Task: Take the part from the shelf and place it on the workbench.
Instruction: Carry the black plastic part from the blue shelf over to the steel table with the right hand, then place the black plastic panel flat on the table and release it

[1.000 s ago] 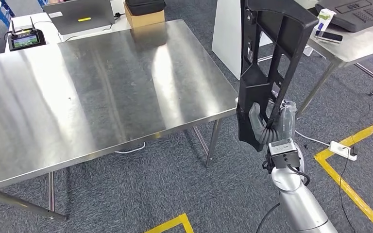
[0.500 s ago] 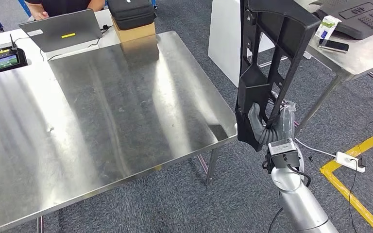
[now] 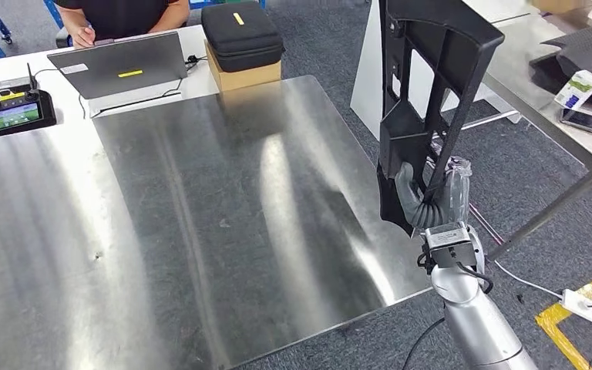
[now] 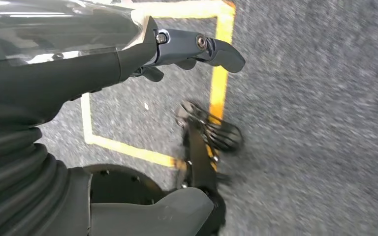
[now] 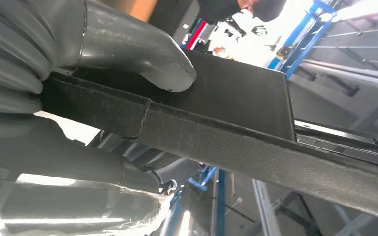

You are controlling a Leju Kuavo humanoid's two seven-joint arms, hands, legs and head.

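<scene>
The part (image 3: pixel 432 85) is a long black plastic frame with open windows, held upright. My right hand (image 3: pixel 424 202) grips its lower end, just above the right edge of the steel workbench (image 3: pixel 200 231). In the right wrist view my thumb (image 5: pixel 142 49) presses on the part's flat black face (image 5: pixel 236 132). My left hand (image 4: pixel 78 98) hangs over grey carpet with its fingers apart and nothing in it.
At the workbench's far side stand a laptop (image 3: pixel 119 65), a black case on a cardboard box (image 3: pixel 240 35) and a controller (image 3: pixel 15 114), with a person (image 3: pixel 123 11) seated behind. A second table (image 3: pixel 539 108) with a phone (image 3: pixel 586 122) stands right. A power strip (image 3: pixel 586 304) lies on the floor.
The whole view has shifted: the camera has come closer to the workbench, which now reaches under the part. My right hand keeps the same hold on the part.
</scene>
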